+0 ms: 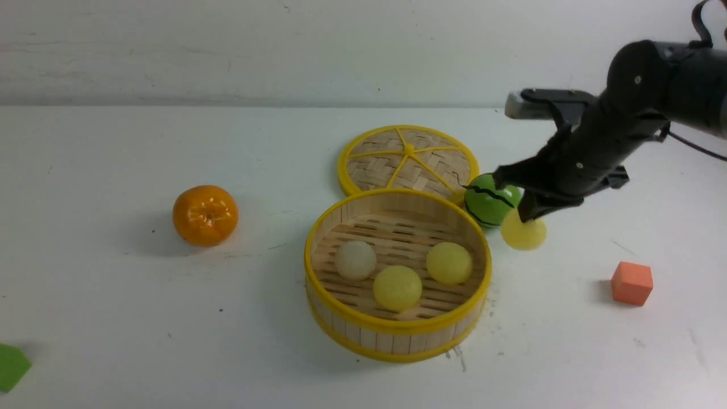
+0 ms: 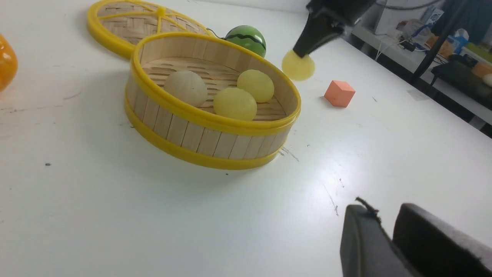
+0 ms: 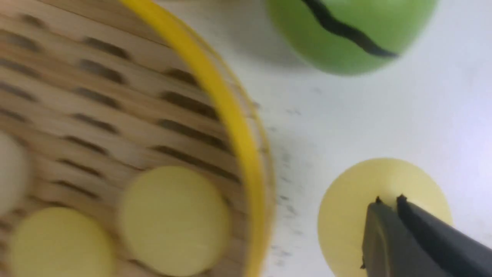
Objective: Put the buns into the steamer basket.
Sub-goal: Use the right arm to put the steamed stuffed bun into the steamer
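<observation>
The steamer basket (image 1: 397, 328) sits mid-table and holds three buns: an off-white one (image 1: 355, 259) and two pale yellow ones (image 1: 397, 288) (image 1: 448, 263). Another pale yellow bun (image 1: 525, 234) hangs in the air just right of the basket, beside the green striped ball (image 1: 488, 199). My right gripper (image 1: 525, 218) (image 3: 389, 200) is shut, its tips pinching the top of that bun (image 3: 353, 200) and holding it up. My left gripper (image 2: 384, 209) hangs over bare table near the basket (image 2: 207, 140), a narrow gap between its fingers and nothing in it.
The flat woven lid (image 1: 409, 159) lies behind the basket, touching the green ball's side. An orange tangerine (image 1: 205, 215) sits to the left. An orange cube (image 1: 631, 283) is at the right and a green piece (image 1: 11, 366) at the front left corner.
</observation>
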Robot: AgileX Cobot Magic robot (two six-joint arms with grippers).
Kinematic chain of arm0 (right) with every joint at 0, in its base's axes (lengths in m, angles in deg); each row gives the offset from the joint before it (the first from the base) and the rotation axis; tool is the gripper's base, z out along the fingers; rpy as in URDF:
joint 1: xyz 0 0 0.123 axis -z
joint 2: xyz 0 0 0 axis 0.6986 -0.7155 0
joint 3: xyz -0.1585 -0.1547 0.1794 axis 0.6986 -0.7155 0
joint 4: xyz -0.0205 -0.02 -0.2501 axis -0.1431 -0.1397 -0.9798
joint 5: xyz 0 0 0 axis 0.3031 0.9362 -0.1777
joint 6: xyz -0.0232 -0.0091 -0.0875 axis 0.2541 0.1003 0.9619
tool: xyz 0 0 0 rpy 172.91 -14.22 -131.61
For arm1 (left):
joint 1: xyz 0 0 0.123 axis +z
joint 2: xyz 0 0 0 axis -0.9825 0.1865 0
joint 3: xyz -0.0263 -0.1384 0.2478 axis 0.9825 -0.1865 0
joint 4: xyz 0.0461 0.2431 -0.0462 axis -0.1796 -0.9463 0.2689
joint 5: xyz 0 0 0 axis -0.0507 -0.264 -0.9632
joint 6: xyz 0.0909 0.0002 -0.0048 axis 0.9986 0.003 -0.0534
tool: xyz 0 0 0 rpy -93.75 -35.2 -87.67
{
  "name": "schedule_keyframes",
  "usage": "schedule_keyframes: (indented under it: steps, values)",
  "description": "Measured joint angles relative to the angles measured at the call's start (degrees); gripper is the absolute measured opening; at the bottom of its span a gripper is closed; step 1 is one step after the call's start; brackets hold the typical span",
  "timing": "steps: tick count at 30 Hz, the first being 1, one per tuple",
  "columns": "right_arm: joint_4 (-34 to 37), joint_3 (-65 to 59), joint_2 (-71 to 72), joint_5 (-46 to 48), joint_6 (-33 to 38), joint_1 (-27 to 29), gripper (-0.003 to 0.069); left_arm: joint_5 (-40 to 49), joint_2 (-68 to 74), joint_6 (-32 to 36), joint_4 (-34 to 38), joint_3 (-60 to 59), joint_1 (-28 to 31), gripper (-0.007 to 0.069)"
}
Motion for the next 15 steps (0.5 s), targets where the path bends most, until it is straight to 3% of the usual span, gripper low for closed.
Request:
schedule_keyframes:
  steps: [6, 15]
  values:
    - [2.51, 7.60, -2.23, -1.24, 0.00, -7.31, 0.0004, 0.00, 0.00, 0.00, 0.00, 0.00, 0.00, 0.0120]
    - [7.90, 12.31, -13.84, -4.32, 0.00, -9.93, 0.0012, 0.00, 0.00, 0.00, 0.00, 0.00, 0.00, 0.0127]
